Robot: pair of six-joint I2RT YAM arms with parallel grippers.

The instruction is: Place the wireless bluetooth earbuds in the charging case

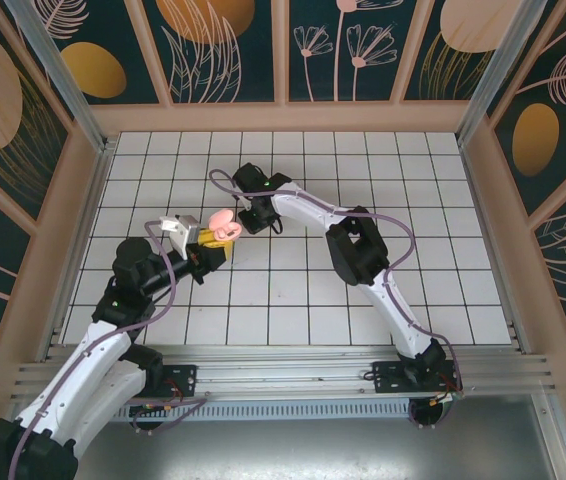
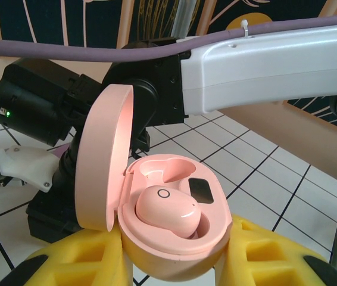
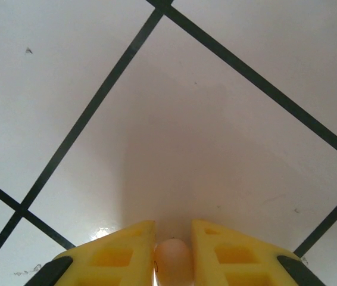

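Pink earbud [image 3: 173, 263] tight in right end effector [image 3: 172, 238]

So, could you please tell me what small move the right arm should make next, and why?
Probably carry the pale pink earbud pinched in the right fingers over to the open charging case held by the left fingers and lower it toward the empty slot; the other slot already holds a bud.

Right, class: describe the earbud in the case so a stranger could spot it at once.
Find the tiled table, then the left gripper over it, shut on an open pink case. The earbud is the smooth pink bud with a ring mark, seated at the case's gripper end; the pocket behind it is empty, and the other bud is in the right gripper.
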